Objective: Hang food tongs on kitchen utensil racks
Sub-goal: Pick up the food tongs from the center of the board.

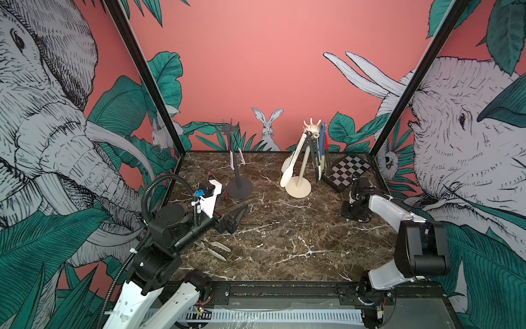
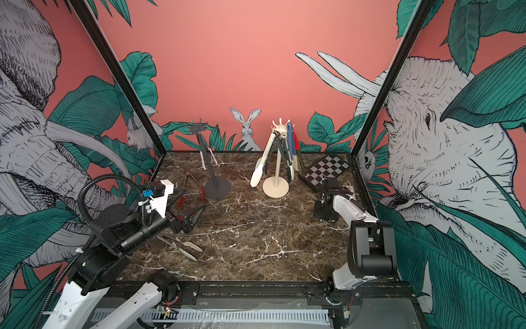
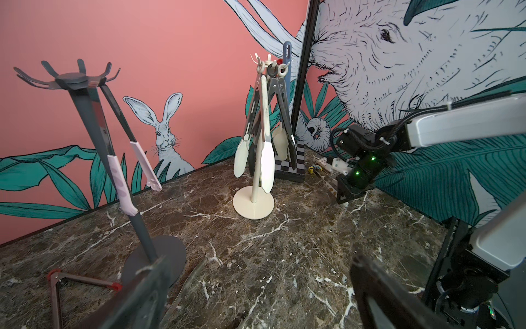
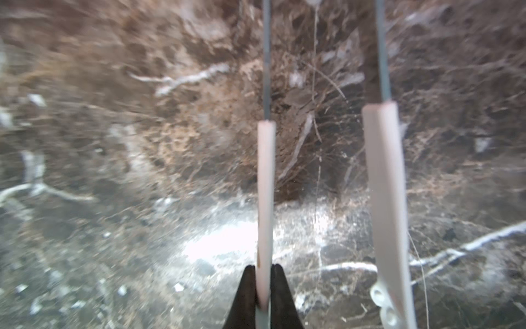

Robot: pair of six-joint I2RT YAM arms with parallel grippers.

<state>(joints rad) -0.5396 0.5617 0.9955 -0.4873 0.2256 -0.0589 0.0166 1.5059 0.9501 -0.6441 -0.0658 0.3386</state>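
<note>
My right gripper is shut on one pale pink-sleeved arm of food tongs lying low over the marble; their other arm runs free beside it. In both top views this gripper points down by the chessboard. My left gripper is open with nothing between its fingers, in front of the dark grey rack. That rack carries pink-tipped tongs. The cream rack holds several tongs, cream, black, blue and red. Red-tipped tongs and cream-tipped tongs lie on the table.
A folded chessboard leans in the back right corner, just behind my right gripper. Black frame posts and printed walls close the table on three sides. A thin metal arm lies by the dark rack's base.
</note>
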